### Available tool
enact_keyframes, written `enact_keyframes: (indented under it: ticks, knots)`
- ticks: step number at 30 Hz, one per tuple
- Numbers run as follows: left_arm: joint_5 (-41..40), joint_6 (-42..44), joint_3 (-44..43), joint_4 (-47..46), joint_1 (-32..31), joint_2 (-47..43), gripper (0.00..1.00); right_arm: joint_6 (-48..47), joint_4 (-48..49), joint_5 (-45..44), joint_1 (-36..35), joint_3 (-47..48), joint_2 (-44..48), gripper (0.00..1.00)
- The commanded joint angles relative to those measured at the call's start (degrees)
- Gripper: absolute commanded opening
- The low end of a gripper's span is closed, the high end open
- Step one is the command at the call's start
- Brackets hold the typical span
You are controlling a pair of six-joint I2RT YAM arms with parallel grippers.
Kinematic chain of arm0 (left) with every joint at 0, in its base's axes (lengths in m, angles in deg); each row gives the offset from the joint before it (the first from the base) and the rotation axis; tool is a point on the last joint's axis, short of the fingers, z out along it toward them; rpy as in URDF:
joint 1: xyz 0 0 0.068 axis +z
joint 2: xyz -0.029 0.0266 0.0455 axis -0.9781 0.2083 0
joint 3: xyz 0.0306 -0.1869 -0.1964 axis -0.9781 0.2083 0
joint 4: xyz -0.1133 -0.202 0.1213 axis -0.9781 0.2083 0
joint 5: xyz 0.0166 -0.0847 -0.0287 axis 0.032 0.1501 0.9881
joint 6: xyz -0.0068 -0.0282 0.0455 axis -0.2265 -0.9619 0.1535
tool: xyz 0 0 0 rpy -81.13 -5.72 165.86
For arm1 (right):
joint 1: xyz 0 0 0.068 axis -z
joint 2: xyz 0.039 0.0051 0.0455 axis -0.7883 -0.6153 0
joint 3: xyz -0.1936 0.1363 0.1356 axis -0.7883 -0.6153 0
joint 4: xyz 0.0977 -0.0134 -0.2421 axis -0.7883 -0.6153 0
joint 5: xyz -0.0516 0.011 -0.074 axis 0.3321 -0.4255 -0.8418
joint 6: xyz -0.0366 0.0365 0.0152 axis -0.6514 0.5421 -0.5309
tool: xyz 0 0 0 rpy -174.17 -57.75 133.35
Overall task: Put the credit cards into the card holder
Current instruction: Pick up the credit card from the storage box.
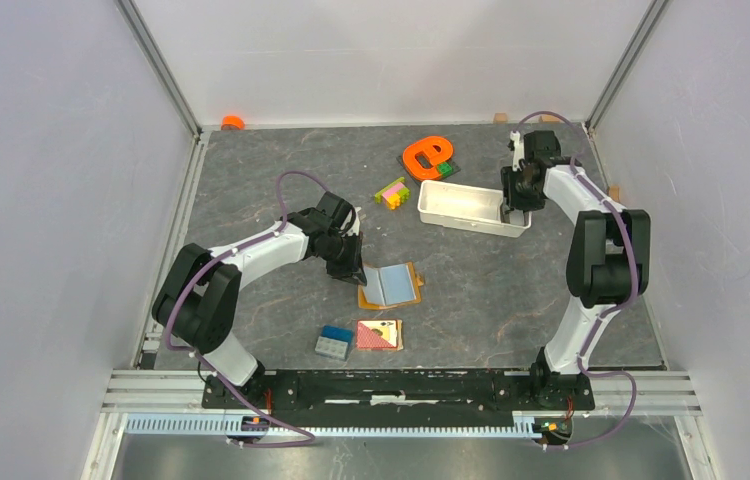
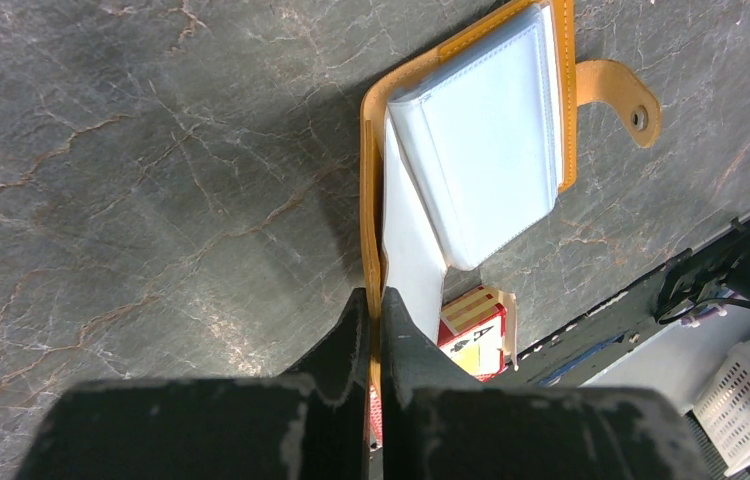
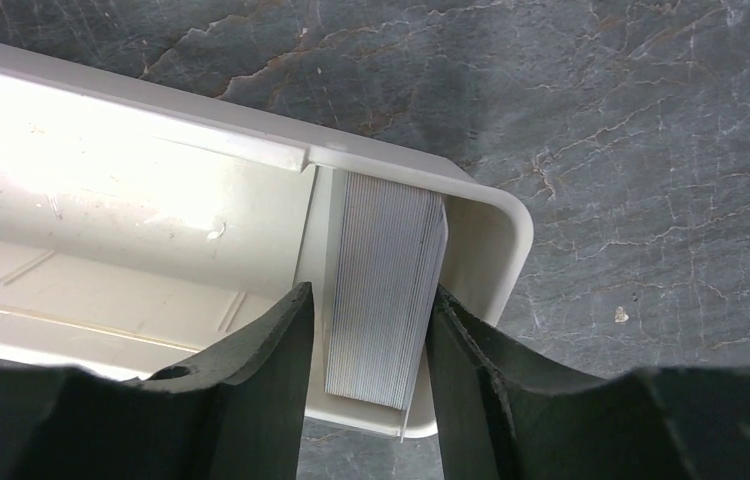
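Observation:
The card holder [image 1: 389, 285] lies open on the table, tan-orange outside with pale grey-blue sleeves inside. My left gripper [image 1: 354, 272] is shut on its left cover edge; the left wrist view shows the orange cover [image 2: 370, 200] pinched between the jaws of the left gripper [image 2: 375, 300], with the sleeves [image 2: 486, 140] and snap tab [image 2: 633, 105] beyond. The credit cards [image 3: 383, 300] stand on edge as a pale stack at the right end of the white tray [image 3: 151, 190]. My right gripper [image 3: 371, 295] is open and straddles the stack, with a gap at the left finger. In the top view it [image 1: 514, 208] hides the cards.
The white tray [image 1: 466, 224] sits at centre right. A red-and-tan box [image 1: 379, 335] and a blue-and-grey block [image 1: 334, 342] lie near the front; the box also shows in the left wrist view [image 2: 476, 335]. An orange letter shape [image 1: 426, 155] and coloured blocks [image 1: 391, 192] lie behind.

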Motion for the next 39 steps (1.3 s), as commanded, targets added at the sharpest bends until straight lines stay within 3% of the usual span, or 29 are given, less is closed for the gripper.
enact_keyframes:
  ticks: [1, 10, 15, 22, 34, 39]
  knots:
    - [1.42, 2.15, -2.14, -0.23, 0.28, -0.57, 0.02, 0.35, -0.36, 1.57, 0.28, 2.52, 3.31, 0.48]
    - [1.50, 2.15, -2.14, -0.25, 0.28, -0.58, 0.02, 0.35, -0.78, 1.66, 0.60, 2.52, 3.75, 0.45]
    - [1.55, 2.15, -2.09, -0.18, 0.28, -0.60, 0.02, 0.35, -0.97, 1.51, 0.64, 2.43, 3.88, 0.37]
    - [1.59, 2.16, -2.05, -0.18, 0.28, -0.65, 0.02, 0.33, -1.24, 1.05, 0.61, 2.25, 4.69, 0.35]
    - [-0.24, 2.42, -2.22, 0.69, 0.28, -0.26, 0.02, 0.52, -2.19, -5.23, 2.27, 2.32, 6.10, 0.03]
    - [0.09, 2.42, -2.22, 0.69, 0.28, -0.35, 0.02, 0.86, -3.06, -8.22, 2.28, 3.60, 8.73, 0.00]
